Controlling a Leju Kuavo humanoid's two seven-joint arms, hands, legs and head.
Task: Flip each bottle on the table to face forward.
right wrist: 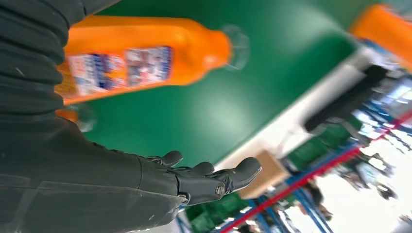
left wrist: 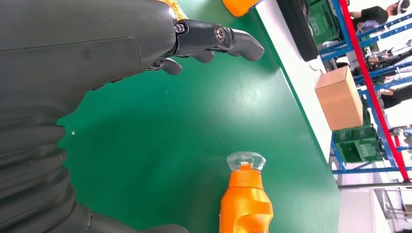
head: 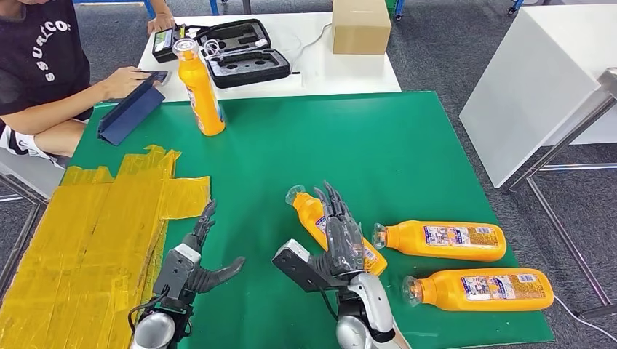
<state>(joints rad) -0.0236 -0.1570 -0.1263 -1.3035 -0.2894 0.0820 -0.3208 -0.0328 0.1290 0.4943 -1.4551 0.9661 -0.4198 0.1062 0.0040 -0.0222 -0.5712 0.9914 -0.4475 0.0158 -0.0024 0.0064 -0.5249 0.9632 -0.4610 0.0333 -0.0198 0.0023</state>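
Note:
Four orange bottles with clear caps are on the green table (head: 349, 138). One bottle (head: 201, 91) stands upright at the far left. Three lie on their sides near the front right: one (head: 309, 211) partly under my right hand, one (head: 444, 241) with its label up, and one (head: 484, 289) closest to the front edge. My right hand (head: 338, 236) hovers over the first lying bottle (right wrist: 141, 58) with its fingers (right wrist: 214, 179) stretched out, holding nothing. My left hand (head: 195, 256) is open above the mat, left of that bottle (left wrist: 245, 204), its fingers (left wrist: 214, 39) spread.
A patch of yellow tape (head: 94, 233) covers the table's left side. A blue folder (head: 131, 109) lies at the far left under a seated person's hand (head: 124, 76). Behind stands a white table (head: 342, 69) with a black case (head: 244, 54) and cardboard box (head: 360, 25).

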